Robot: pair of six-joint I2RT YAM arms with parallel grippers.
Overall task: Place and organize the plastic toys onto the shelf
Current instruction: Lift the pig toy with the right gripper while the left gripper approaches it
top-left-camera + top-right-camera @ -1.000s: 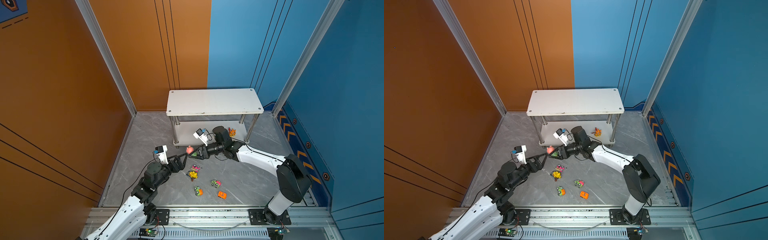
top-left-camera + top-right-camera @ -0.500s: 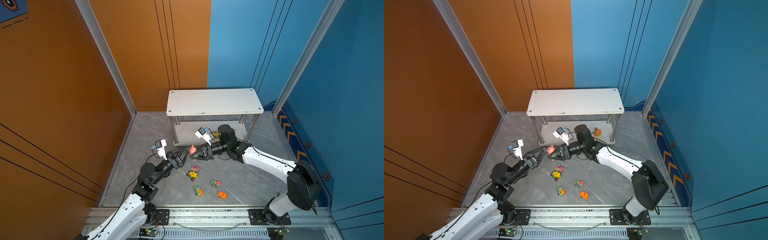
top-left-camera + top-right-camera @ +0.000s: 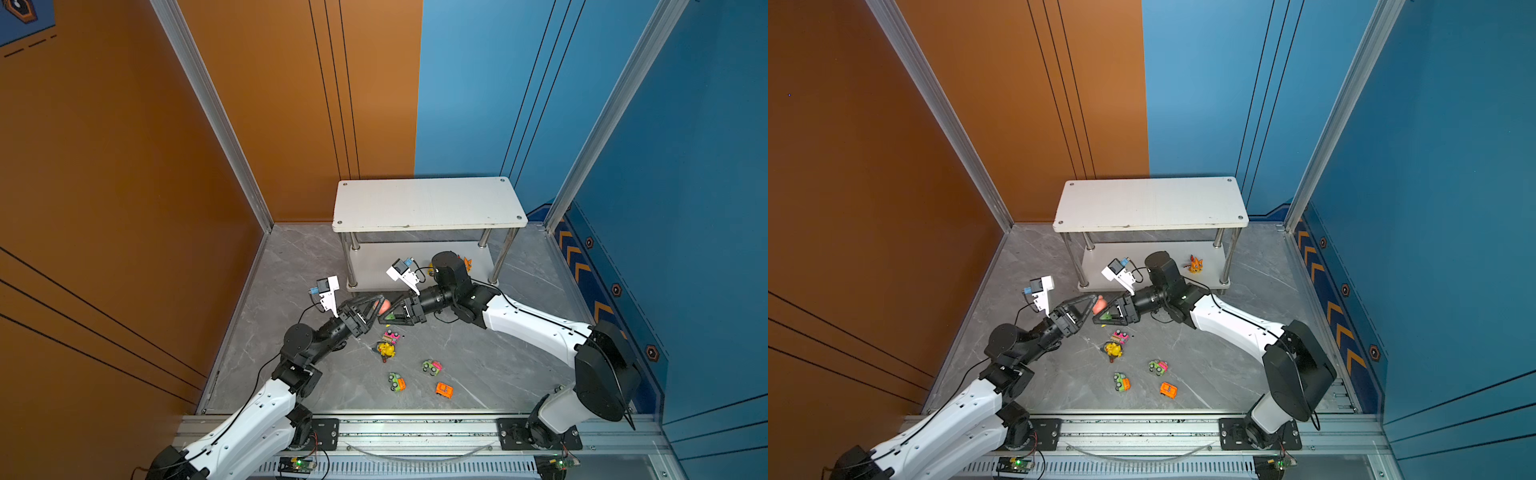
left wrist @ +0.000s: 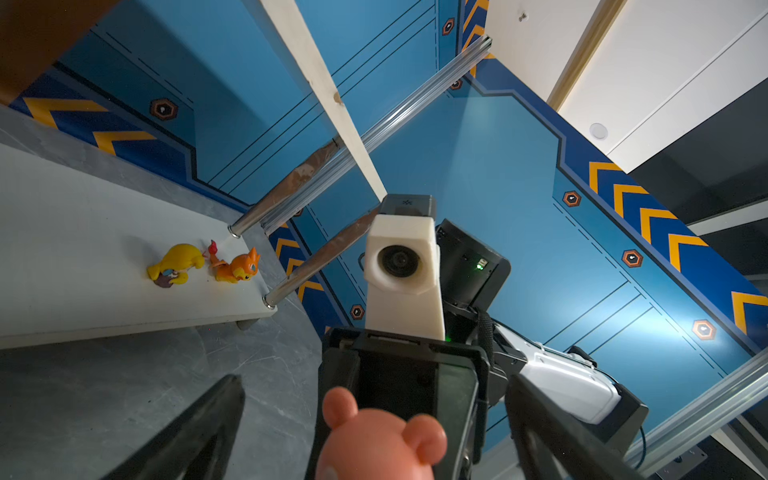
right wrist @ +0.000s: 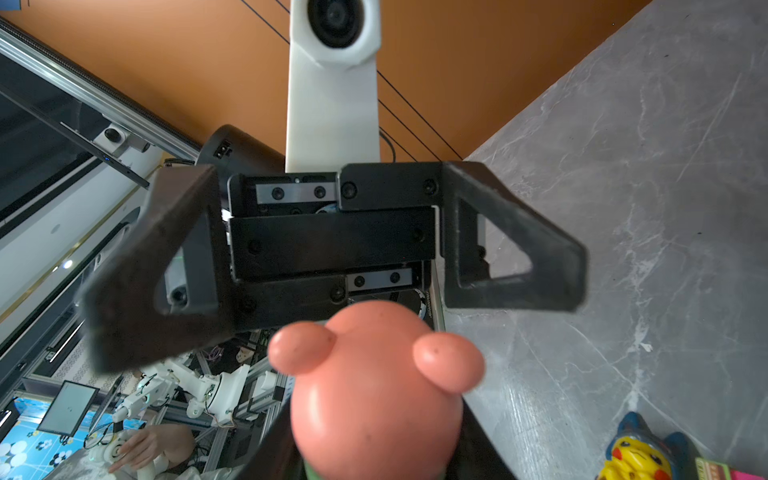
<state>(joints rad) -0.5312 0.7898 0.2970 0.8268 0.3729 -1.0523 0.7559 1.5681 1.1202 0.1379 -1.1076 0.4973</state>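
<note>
grey marble floor point(image 3: 1225, 365), white two-tier shelf point(image 3: 1150, 203) at 12 o'clock | right gripper point(image 3: 1099, 312) pinched pink bear-eared plastic figurine point(image 3: 1099, 304) | left gripper point(image 3: 1093, 306) faced it, gaping

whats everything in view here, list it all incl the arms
shelf: one, white boards on chrome legs, back of the floor
yellow shelf figurine: one, yellow, lower board
orange figurine: one, orange, lower board, beside the yellow one
pink figurine: one, pink head, held in the air before the shelf
cars: four, pink car, green-pink car, green-orange car, orange car, loose on the floor
yellow floor figurine: one, yellow, beside the pink car
floor: one, grey marbled
orange wall: one, left
blue wall: one, right
right claw: one, black, shut on the pink figurine
left claw: one, black, open, a finger each side of the pink figurine
</note>
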